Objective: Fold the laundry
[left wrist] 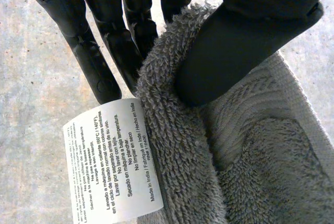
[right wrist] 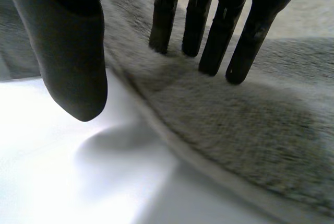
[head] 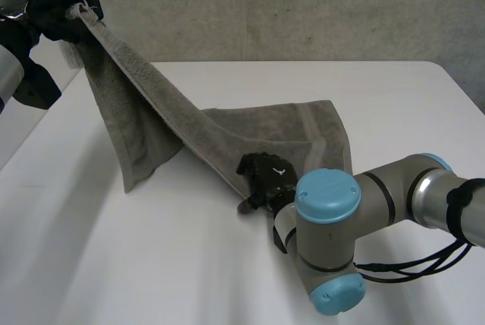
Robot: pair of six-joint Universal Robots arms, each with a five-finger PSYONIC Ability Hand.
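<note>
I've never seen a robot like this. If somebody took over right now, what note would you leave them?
Left hand: shut on the towel, pinching its label corner, held high.
Right hand: open, straight fingers on the towel's near edge, thumb over the table.
Done: one corner is up; only the right part lies on the table.
To do: no fold laid flat yet; probably bring the corner across and flatten.

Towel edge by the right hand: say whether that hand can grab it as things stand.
Probably yes: the right hand has its fingers on the towel beside that edge, thumb over bare table, nothing between.
</note>
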